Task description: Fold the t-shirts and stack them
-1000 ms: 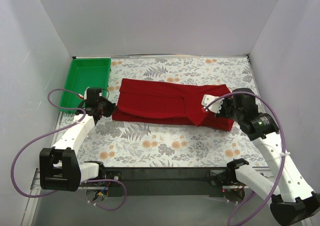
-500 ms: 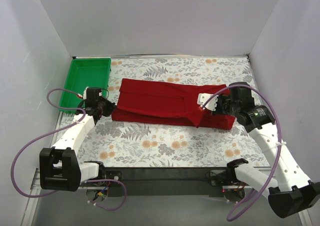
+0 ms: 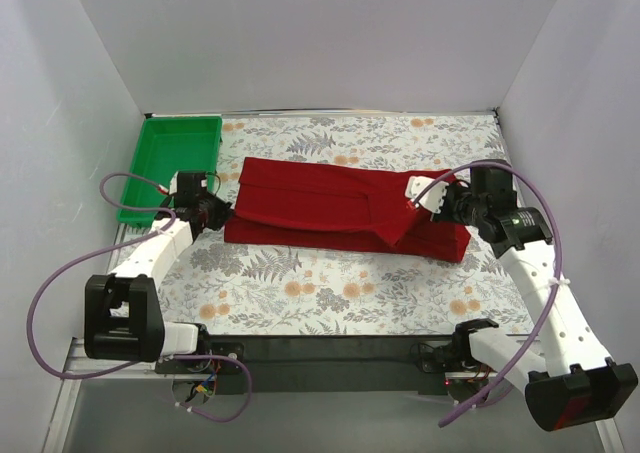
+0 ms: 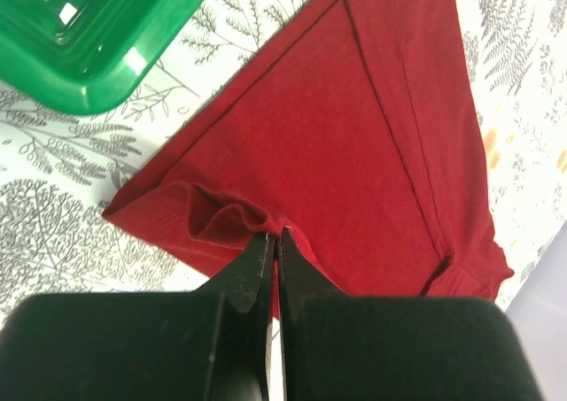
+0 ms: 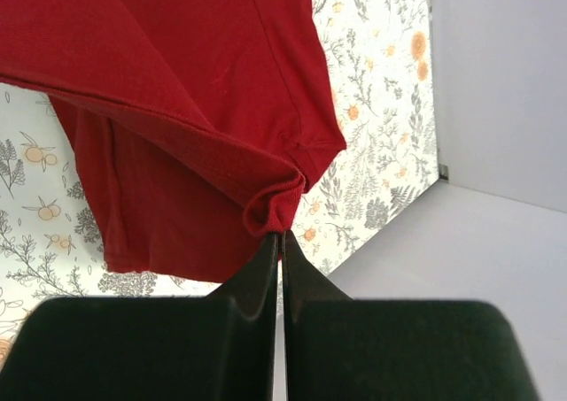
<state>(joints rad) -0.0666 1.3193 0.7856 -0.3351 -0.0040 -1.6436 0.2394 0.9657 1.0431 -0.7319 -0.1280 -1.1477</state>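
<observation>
One dark red t-shirt point(image 3: 320, 201) lies folded into a long band across the flowered table, running left to right. My left gripper point(image 3: 222, 216) is shut on a bunched bit of hem at the band's near left corner. In the left wrist view the cloth point(image 4: 354, 127) puckers right at the gripper's point(image 4: 275, 235) tips. My right gripper point(image 3: 432, 205) is shut on the shirt's right end, holding a rolled fold of cloth point(image 5: 275, 208) well above the table at its point(image 5: 283, 235) tips. A flap hangs below it.
A green plastic tray point(image 3: 170, 163) stands at the far left, just beyond the shirt's left end, and also shows in the left wrist view point(image 4: 80, 38). White walls close in the table on the left, back and right. The right wall point(image 5: 505, 109) is near the right gripper.
The right gripper has barely moved, keeping the right end of the shirt pinched. The left gripper has barely moved and keeps its hold.
</observation>
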